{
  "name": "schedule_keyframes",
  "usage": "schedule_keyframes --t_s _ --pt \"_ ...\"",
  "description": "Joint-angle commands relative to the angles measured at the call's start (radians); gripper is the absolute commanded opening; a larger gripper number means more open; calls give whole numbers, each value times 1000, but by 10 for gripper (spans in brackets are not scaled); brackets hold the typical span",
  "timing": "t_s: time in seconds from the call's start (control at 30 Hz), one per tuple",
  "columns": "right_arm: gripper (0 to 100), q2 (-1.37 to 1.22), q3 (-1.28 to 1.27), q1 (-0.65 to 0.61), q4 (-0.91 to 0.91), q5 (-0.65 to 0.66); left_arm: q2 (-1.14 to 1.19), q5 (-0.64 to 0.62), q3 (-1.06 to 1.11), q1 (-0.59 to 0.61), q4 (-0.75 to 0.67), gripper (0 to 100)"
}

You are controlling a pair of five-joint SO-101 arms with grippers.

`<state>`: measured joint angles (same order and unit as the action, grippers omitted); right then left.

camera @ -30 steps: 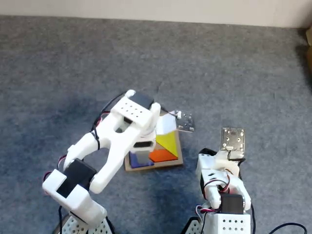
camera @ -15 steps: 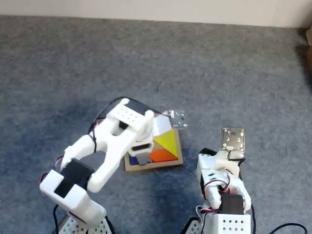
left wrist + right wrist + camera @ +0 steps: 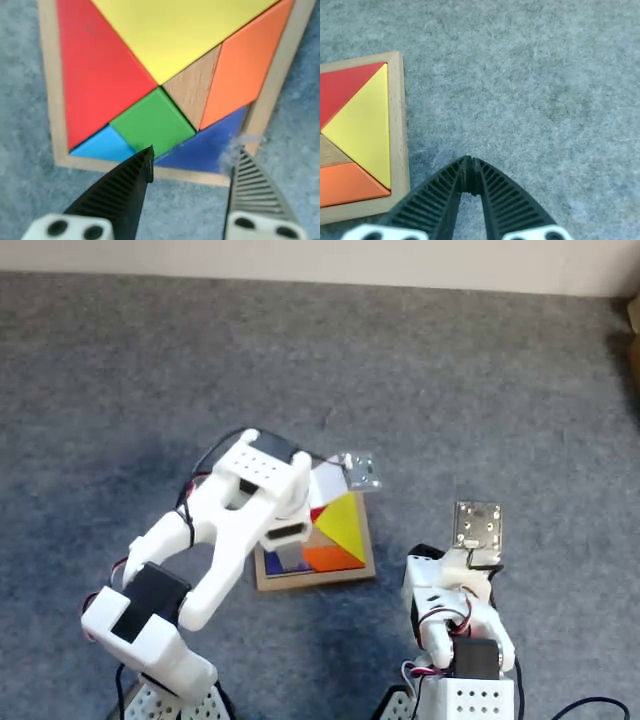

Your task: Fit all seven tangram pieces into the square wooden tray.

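Currently in the tray: six coloured pieces are seen lying flush inside the square wooden tray (image 3: pixel 47 100): the red piece (image 3: pixel 95 75), yellow piece (image 3: pixel 175 30), orange piece (image 3: pixel 245 65), green piece (image 3: pixel 152 122), light blue piece (image 3: pixel 102 145) and dark blue piece (image 3: pixel 205 145).
Open question: a wood-coloured triangle (image 3: pixel 192 97) is seen at the middle, bordered by yellow, orange, green and dark blue. It cannot be told whether it is a bare slot or an unpainted seventh piece.
Left tool (image 3: pixel 194 152): it is held open above the tray's rim, beside the dark blue piece, and nothing is gripped.
Right tool (image 3: pixel 470 162): the jaws are pressed together on nothing, above the bench just beside the tray.
Tray position: it is laid flat on the grey bench (image 3: pixel 545 75), between the two arms.
Progress: the task is judged nearly or wholly done. If that triangle is a gap, one small piece is left to be fitted.
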<state>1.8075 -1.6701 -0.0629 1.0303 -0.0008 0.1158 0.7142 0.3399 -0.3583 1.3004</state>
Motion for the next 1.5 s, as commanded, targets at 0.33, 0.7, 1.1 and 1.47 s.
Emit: schedule_keyframes --t_s 0.33,0.7,1.1,1.47 --pt "12 8 -143 47 -28 -8 -280 -75 15 -13 68 133" --pt "12 8 -143 48 -28 -6 -644 -267 363 51 -153 5" --pt "12 8 -143 47 -28 -6 -1061 -509 716 232 -368 5" --pt "12 8 -143 45 -24 -6 -1408 -585 998 349 -473 5"
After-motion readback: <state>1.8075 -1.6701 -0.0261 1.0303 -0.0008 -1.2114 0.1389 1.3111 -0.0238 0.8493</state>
